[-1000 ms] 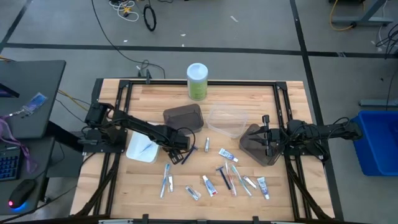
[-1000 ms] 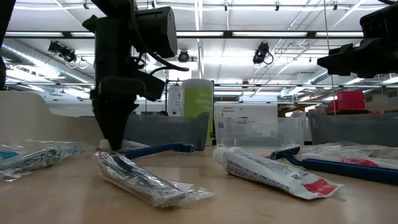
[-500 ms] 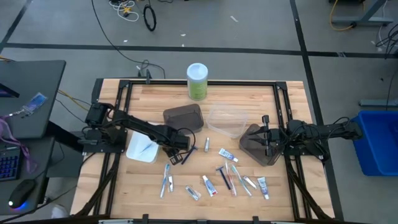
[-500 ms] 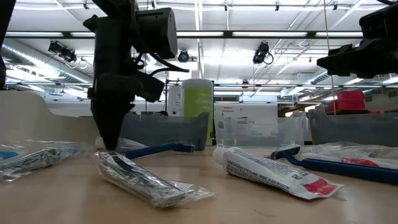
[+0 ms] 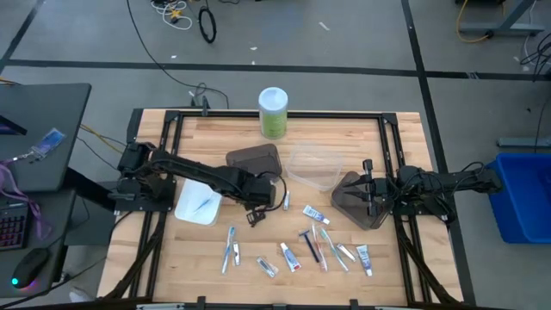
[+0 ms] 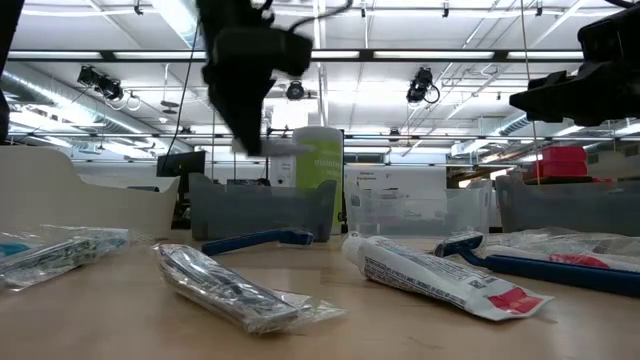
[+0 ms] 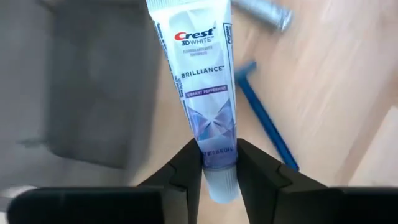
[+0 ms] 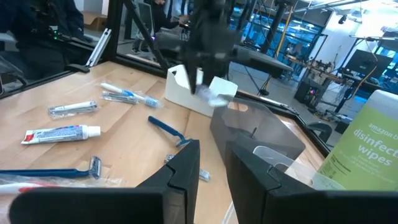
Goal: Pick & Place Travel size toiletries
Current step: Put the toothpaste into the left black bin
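My left gripper (image 7: 219,163) is shut on a small white Crest toothpaste tube (image 7: 202,81), up above the table's middle (image 5: 256,207) next to a dark tray (image 5: 255,161). Under it on the wood lie a blue razor (image 7: 264,121) and a silvery packet (image 7: 261,11). More travel size toiletries (image 5: 318,245) lie flat and scattered along the near half of the table. My right gripper (image 8: 212,165) is open with nothing between its fingers; it points level over the dark tray (image 5: 362,202) at the right. My left gripper pinches the tube between its two fingers at the cap end (image 7: 217,155), just above the white cap (image 7: 221,183). The fingers (image 7: 189,163) slant steeply down from above. The tube is lifted clear of the table and sticks out past the fingertips, flat crimped end away from them.
A white tray (image 5: 196,207) sits left of my left gripper, a clear tray (image 5: 314,168) right of the dark one. A tall green canister (image 5: 274,112) with a white lid stands at the far edge. A black frame (image 5: 146,172) borders the table.
My left gripper stood with its tips down at the table by the blue razor, narrowed there, then rose well clear and shifted a little toward the right and far edges. The toothpaste tube has come up with it, lifted off the wood.
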Controlling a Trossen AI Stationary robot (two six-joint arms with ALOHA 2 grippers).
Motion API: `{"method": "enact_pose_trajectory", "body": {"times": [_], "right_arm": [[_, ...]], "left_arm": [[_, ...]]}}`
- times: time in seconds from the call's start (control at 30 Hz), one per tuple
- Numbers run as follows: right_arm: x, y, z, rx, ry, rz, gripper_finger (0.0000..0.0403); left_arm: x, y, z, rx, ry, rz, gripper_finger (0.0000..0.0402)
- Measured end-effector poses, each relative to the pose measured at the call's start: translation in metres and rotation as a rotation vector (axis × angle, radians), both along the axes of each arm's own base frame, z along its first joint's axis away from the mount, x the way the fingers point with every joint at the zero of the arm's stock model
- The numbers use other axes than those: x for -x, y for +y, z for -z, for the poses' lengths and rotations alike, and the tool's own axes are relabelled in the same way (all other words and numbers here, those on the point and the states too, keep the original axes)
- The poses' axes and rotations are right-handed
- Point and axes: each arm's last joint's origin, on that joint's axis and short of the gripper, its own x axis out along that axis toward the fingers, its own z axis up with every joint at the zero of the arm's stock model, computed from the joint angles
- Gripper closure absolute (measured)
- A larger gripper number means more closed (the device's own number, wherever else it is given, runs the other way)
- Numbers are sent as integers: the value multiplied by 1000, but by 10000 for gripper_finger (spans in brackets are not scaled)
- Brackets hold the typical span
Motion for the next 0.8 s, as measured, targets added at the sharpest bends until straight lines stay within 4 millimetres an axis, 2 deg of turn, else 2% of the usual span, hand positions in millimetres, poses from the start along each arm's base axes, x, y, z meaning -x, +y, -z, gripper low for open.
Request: {"method": "enact_pose_trajectory", "body": {"times": [0.17,0.23,0.33,0.47,0.63,0.8], "right_arm": [[0,0,0,0,0,0,317],[0,0,0,0,0,0,317],[0,0,0,0,0,0,316],[0,0,0,0,0,0,317],[0,-1,0,2,2,25,316],[0,0,-1,-13,-11,19,316]], "left_arm": [[-6,16,-26,-165,-14,31,310],[-8,26,-27,-191,-5,43,311],[-8,45,-24,-120,36,61,307],[-10,72,-5,-34,110,21,303],[-16,99,24,-52,232,17,301],[-21,111,48,-36,301,5,283]]}}
